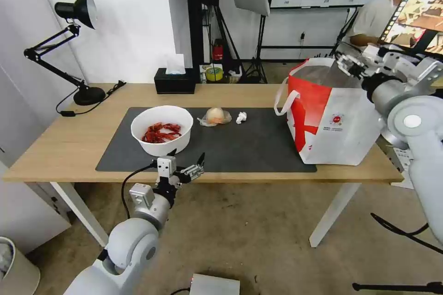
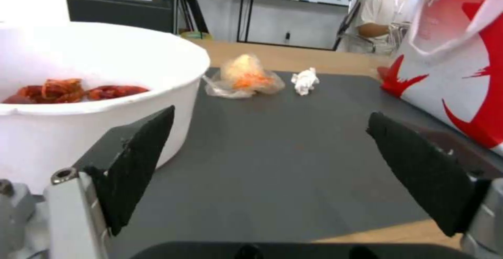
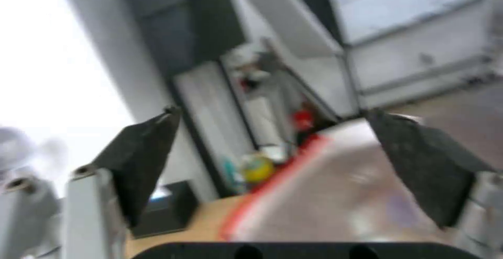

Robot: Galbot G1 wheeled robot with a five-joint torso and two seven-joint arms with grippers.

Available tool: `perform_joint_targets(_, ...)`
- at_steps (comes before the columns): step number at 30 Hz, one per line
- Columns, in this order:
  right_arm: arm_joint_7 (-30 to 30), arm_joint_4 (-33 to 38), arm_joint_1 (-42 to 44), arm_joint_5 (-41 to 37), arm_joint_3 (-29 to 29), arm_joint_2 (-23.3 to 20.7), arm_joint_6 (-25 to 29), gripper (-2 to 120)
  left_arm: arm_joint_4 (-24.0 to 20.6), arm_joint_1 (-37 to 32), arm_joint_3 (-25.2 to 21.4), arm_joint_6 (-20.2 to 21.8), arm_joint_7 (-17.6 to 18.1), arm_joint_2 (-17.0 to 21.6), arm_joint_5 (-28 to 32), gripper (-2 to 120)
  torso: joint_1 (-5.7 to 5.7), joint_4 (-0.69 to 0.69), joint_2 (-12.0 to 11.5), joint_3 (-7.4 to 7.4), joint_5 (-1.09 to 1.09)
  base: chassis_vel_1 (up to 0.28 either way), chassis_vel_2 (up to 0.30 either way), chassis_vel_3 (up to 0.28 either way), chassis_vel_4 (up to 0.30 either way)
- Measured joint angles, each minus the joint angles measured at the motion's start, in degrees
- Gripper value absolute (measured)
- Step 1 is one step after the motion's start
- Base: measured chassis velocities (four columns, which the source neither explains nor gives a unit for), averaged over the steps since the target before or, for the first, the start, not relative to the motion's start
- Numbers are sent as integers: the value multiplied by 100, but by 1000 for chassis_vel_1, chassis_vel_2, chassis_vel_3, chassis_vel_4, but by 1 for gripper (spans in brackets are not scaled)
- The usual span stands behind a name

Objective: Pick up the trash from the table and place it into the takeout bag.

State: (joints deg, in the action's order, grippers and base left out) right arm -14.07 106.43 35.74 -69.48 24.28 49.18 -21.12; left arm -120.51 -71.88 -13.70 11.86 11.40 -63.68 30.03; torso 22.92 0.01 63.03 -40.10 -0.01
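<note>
Both jaws wide | left gripper [image 1: 187,156] beside bowl [image 1: 162,130] (near edge) | right gripper [image 1: 347,62] over takeout bag [image 1: 339,120]

On tabletop [image 1: 69,143]: mat [image 1: 258,147] centre; bowl [image 1: 162,129] at mat's left end, w/ wrapped lump [image 1: 216,116] & paper wad [image 1: 241,117] to its right; takeout bag [image 1: 341,120] at right end; tissue box [image 1: 174,81] behind.

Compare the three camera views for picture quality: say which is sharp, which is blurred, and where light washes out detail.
Head view: evenly lit and sharp across the table, though its straight edges bow near the frame's borders. Left wrist view: the paper wad is crisp, while the bowl wall glares white. Right wrist view: smeared throughout, the takeout bag rim streaked, and one side washed out to white.
</note>
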Motion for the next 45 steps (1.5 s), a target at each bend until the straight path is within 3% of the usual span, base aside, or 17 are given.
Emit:
perform_joint_targets(3,905,86,260,620,-233,-18,195,100,29,0,-46,-64,-3,3,-1,100,0,0,0,0,0,0,0,0,0)
perform_joint_targets(9,1308,122,468,915,-305,-40,253,100,39,-6,-89,-102,-15,16,-22,100,0,0,0,0,1,0,0,0,0)
perform_joint_targets(11,2006,198,963,1445,-336,-94,416,100,72,-47,-175,-165,-86,60,-134,100,0,0,0,0,1,0,0,0,0)
perform_joint_targets(15,2447,400,1742,1978,-226,-218,638,100,111,-97,-281,-236,-160,105,-176,100,0,-1,0,0,1,0,0,0,0)
perform_joint_targets(28,2546,656,1925,2219,-255,-326,1393,100,149,-130,-165,-257,-176,5,-255,100,0,-1,0,0,1,0,0,0,0)
perform_joint_targets(34,2549,707,2046,2307,-239,-331,1417,100,147,-177,-183,-272,-192,-4,-292,100,0,0,0,0,1,0,0,0,0)
perform_joint_targets(45,2458,676,3110,2925,-157,170,1197,100,243,-302,-297,-598,-355,-35,-382,100,-1,-1,0,0,1,0,0,0,0)
